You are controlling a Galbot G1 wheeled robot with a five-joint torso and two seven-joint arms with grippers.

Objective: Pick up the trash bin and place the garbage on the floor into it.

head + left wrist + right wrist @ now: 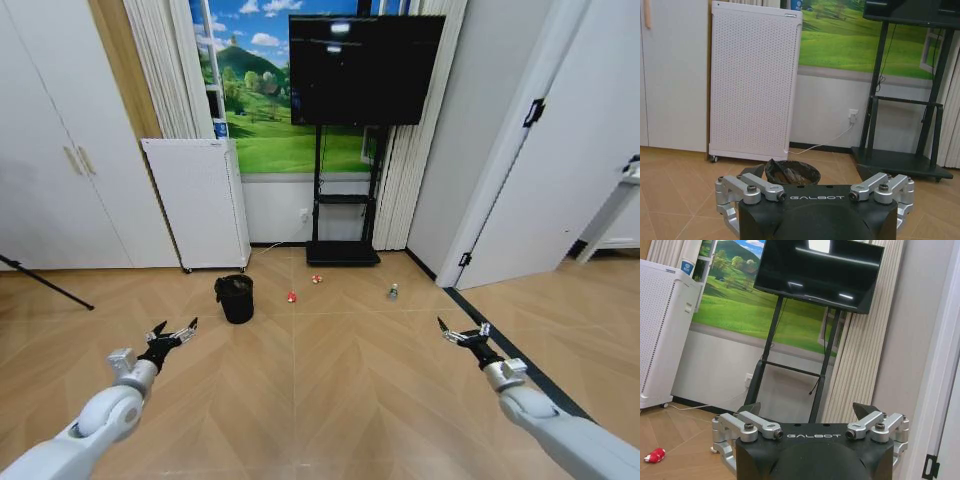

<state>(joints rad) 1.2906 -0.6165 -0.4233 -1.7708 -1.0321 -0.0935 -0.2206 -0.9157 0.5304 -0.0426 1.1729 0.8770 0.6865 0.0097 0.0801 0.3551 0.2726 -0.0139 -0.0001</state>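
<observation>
Black-fingered left gripper [172, 331] and right gripper [463, 331], jaws wide, empty.

We see the bin [235, 298] on the floor at centre-left of the head frame, just before the perforated unit [197, 203]. Right of the bin lie two scraps [292, 297] [317, 279], then the bottle [393, 292], all well apart and before the TV stand [344, 200]. Our left gripper [172, 335] sits lower left, our right gripper [462, 333] lower right, both near the frame's bottom.
</observation>
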